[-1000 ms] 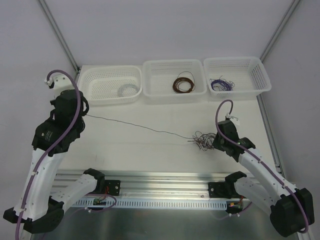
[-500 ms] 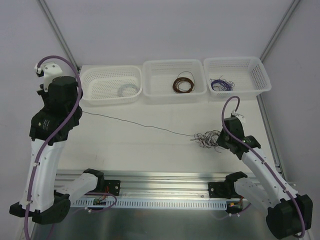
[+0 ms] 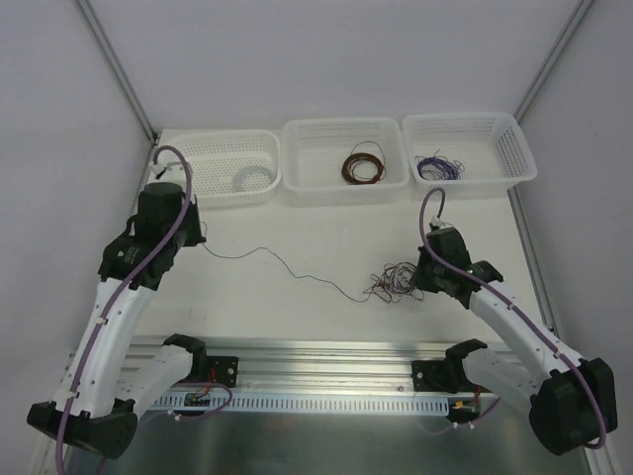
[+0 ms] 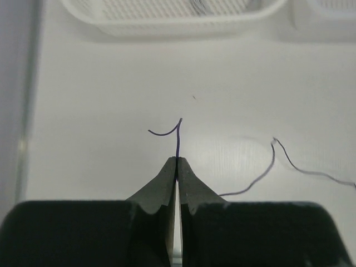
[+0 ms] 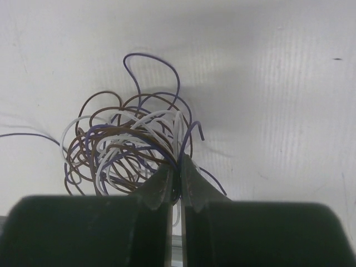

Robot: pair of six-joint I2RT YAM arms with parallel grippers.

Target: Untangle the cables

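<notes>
Right wrist view: the right gripper (image 5: 177, 164) is clamped on the near edge of the cables (image 5: 128, 144), a scribbly tangle on the table (image 5: 289, 83) just ahead. The left gripper (image 4: 177, 162), well apart, pinches one strand's end trailing slack from it.

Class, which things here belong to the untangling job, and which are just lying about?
In the job: tangle of wires, loose purple wire, left pincer, right pincer.
Lying about: three baskets, brown coil, white coil, purple bundle in the right basket.
</notes>
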